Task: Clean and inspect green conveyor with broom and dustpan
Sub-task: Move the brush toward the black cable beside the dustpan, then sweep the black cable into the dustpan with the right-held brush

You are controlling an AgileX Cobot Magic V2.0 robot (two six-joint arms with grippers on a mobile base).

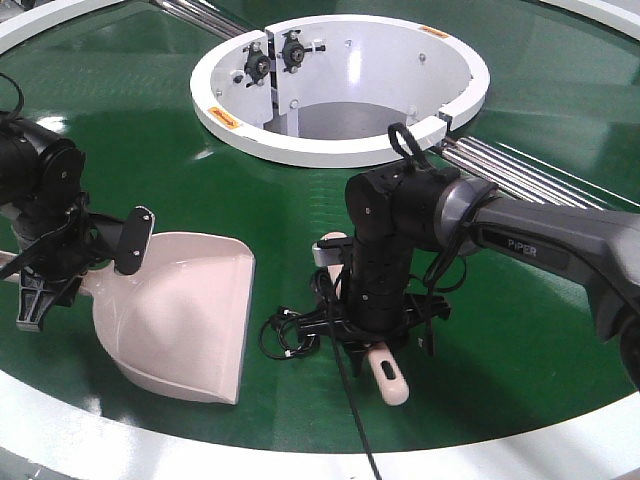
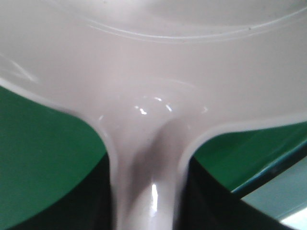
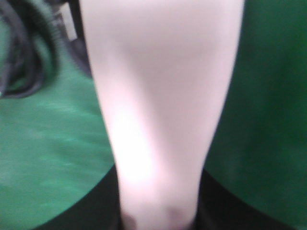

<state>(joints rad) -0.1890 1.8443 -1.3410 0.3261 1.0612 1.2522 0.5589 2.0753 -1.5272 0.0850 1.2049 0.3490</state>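
Observation:
The pale pink dustpan [image 1: 190, 320] lies on the green conveyor [image 1: 520, 300] at the lower left, mouth toward the right. My left gripper [image 1: 75, 268] is shut on its handle, which fills the left wrist view [image 2: 148, 143] between the dark fingers [image 2: 91, 201]. My right gripper [image 1: 375, 335] points down at the belt's middle front and is shut on the broom [image 1: 392, 380]. The broom's handle end sticks out toward me and its other end shows behind the wrist. Its pale shaft [image 3: 163, 96] runs between the right fingers [image 3: 96, 211]. The bristles are hidden.
A tangle of black cable [image 1: 290, 335] lies on the belt beside the right wrist and shows in the right wrist view [image 3: 24, 57]. The white hub [image 1: 340, 150] stands behind, metal rollers [image 1: 520, 170] to its right. The white outer rim [image 1: 100, 420] runs along the front.

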